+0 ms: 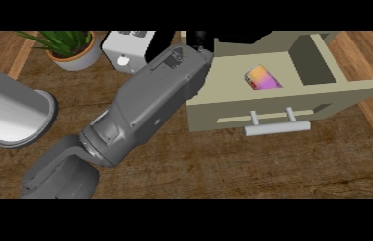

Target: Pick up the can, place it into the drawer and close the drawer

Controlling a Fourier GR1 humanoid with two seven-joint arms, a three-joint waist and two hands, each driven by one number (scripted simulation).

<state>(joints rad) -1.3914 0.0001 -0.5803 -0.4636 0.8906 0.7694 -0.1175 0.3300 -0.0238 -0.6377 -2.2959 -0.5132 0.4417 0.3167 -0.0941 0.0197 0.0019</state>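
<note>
The can, orange and pink to purple, lies tilted inside the open beige drawer, near the middle of its floor. The drawer's white bar handle faces the lower edge of the view. My left forearm crosses from the lower left up to the drawer's far left corner. My left hand is there, above and left of the can and apart from it. It is mostly cut off by the view's top edge; the black fingers that show are spread and hold nothing. My right hand does not show.
A potted green plant stands at the far left. A white boxy appliance sits beside it, just left of my forearm. A large grey metal vessel lies at the left edge. Brown wooden counter spreads in front of the drawer.
</note>
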